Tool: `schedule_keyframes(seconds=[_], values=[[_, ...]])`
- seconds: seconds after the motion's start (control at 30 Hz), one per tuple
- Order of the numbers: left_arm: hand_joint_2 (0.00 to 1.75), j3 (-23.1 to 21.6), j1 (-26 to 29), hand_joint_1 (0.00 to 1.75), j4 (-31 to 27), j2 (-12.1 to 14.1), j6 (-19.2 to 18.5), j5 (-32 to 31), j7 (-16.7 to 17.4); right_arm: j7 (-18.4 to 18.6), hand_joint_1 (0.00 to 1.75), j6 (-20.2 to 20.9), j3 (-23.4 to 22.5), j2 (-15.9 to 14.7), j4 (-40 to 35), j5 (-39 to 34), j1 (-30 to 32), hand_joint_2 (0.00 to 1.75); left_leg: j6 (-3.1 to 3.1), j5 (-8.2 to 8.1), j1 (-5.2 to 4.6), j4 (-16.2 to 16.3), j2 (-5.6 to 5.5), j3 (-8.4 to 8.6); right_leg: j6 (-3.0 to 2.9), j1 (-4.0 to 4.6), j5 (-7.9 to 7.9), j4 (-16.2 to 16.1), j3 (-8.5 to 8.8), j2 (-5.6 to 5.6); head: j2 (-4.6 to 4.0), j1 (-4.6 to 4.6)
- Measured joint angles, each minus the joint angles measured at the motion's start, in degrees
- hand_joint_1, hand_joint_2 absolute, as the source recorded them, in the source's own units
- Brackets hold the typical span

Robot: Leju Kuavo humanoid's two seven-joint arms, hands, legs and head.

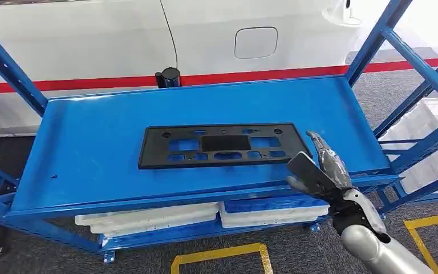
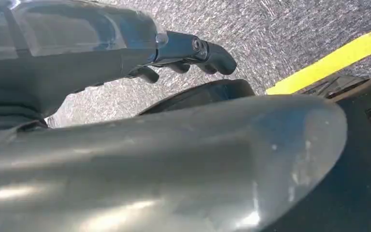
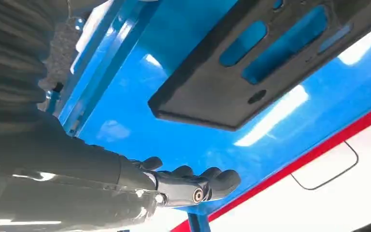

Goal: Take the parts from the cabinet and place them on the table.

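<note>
Black plate lying flat on the blue shelf, right hand hovering beside it.

The shelf point(image 1: 80, 154) is carrying the plate point(image 1: 219, 145) at its middle; the right hand point(image 1: 319, 168) is hanging near its right end, fingers apart, holding nothing. The left hand point(image 2: 183, 53) is hanging over carpet, fingers open, empty.

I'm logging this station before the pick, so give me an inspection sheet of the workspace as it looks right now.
Surface: blue shelf of a blue metal rack, bare apart from one part.
Job's things: black perforated panel lying flat near the shelf's middle, untouched.
Clutter: white trays on the lower shelf, under the top one.
Hands: right hand open, raised over the shelf's front right edge beside the panel's right end, apart from it; left hand hangs over grey carpet, fingers open, holding nothing.
Cables: nothing seen.
Surroundings: white car body with a red stripe behind the rack; yellow floor tape on grey carpet.
</note>
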Motion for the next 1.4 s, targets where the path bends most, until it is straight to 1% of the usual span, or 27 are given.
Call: schedule_keyframes(seconds=[0.07,0.13,0.17,0.2,0.27,0.33,0.47,0.57,0.77,0.83,0.87,0.93,1.3,1.4], values=[[0.00,-0.09,0.00,0.00,0.00,-0.02,-0.11,0.00,0.06,0.33,0.00,0.88,0.42,0.00,-0.35,2.64,-0.22,1.75,0.00,0.00,0.00,0.00,0.00,0.00,0.00,0.00,0.00,0.01,0.00,0.00,0.00,0.00],[0.00,-0.28,0.00,0.00,0.00,-0.02,-0.28,-0.11,0.22,2.44,0.00,3.66,1.15,-0.19,-0.96,11.76,-0.85,1.75,0.00,0.00,-0.01,0.00,0.02,0.00,0.00,-0.01,0.00,0.01,0.00,0.00,0.00,0.00],[0.00,-0.41,0.00,0.00,0.00,-0.04,-0.37,-0.18,0.26,3.69,0.00,5.61,1.59,-0.50,-1.37,18.16,-1.40,1.75,0.00,0.00,-0.01,0.00,0.04,0.00,0.00,-0.01,0.00,0.01,0.00,0.01,0.00,0.00],[0.00,-0.44,0.00,0.00,0.00,-0.04,-0.42,-0.18,0.28,4.24,0.00,6.59,1.80,-0.68,-1.62,20.18,-1.77,1.75,0.00,0.00,-0.01,0.00,0.04,0.00,0.00,-0.01,0.00,0.01,0.00,0.01,0.00,-0.02],[0.00,-0.46,0.00,0.00,0.00,-0.07,-0.44,-0.17,0.39,5.29,0.00,9.21,2.52,-1.14,-2.43,26.64,-2.78,1.75,0.00,0.00,0.00,0.00,0.08,0.00,0.00,-0.01,0.00,0.01,0.00,0.02,0.00,0.02],[0.00,-0.46,0.00,0.00,0.00,-0.15,-0.44,-0.15,0.46,5.57,0.00,13.19,3.98,-1.49,-3.30,33.26,-4.48,1.75,0.00,0.00,0.00,0.00,0.14,0.01,0.00,-0.01,0.01,0.02,0.00,0.04,0.00,0.02],[0.00,-0.46,-0.01,0.00,0.00,-0.42,-0.44,0.13,0.76,4.53,0.00,18.44,6.93,-1.86,-4.09,39.58,-7.74,1.75,0.00,0.00,0.00,0.00,0.20,0.02,0.00,-0.01,0.01,0.03,0.00,0.05,0.00,0.00],[0.00,-0.46,-0.01,0.00,0.00,-0.70,-0.44,0.35,0.79,3.61,0.00,20.40,8.94,-1.81,-4.11,41.21,-9.99,1.75,0.00,0.00,0.01,0.00,0.27,0.02,0.00,-0.01,0.01,0.04,0.00,0.09,0.00,0.00],[0.00,-0.46,-0.02,0.00,0.04,-1.14,-0.42,0.61,0.96,2.99,0.00,21.36,12.18,-1.53,-4.00,41.44,-12.34,1.75,0.00,0.00,0.01,0.00,0.28,0.02,0.00,-0.01,0.01,0.04,-0.01,0.11,0.00,0.00],[0.00,-0.46,-0.03,0.00,0.15,-1.27,-0.42,0.63,1.33,1.21,0.00,21.90,13.57,-1.29,-3.46,40.90,-13.29,1.75,0.00,0.00,0.01,-0.01,0.33,0.01,0.00,-0.02,0.01,0.05,-0.01,0.14,0.00,0.07],[0.00,-0.46,-0.07,0.00,0.20,-1.31,-0.42,0.66,1.33,0.33,0.00,21.73,14.29,-1.14,-2.82,40.83,-13.91,1.75,0.00,0.00,0.01,-0.01,0.36,0.02,0.00,-0.02,0.01,0.04,-0.01,0.14,0.00,0.02],[0.00,-0.46,-0.10,0.00,0.26,-1.33,-0.42,0.77,1.29,-0.22,0.00,21.27,15.56,-0.68,-1.73,40.83,-14.74,1.75,0.00,0.00,0.01,-0.01,0.36,0.02,0.00,-0.02,0.01,0.04,-0.01,0.13,0.00,0.04],[0.00,-0.46,-0.13,0.00,0.52,-1.44,-0.33,0.85,1.35,-0.44,0.00,19.78,19.80,0.98,2.34,38.97,-16.53,1.75,0.00,0.00,0.01,-0.01,0.37,0.02,0.00,-0.01,0.01,0.05,-0.01,0.14,0.00,0.02],[0.00,-0.46,-0.14,0.00,0.55,-1.44,-0.33,0.94,1.48,-0.44,0.00,18.53,20.46,1.38,3.28,37.42,-16.68,1.75,0.00,0.00,0.01,-0.01,0.36,0.02,0.00,-0.01,0.01,0.05,-0.01,0.14,0.00,0.02]])
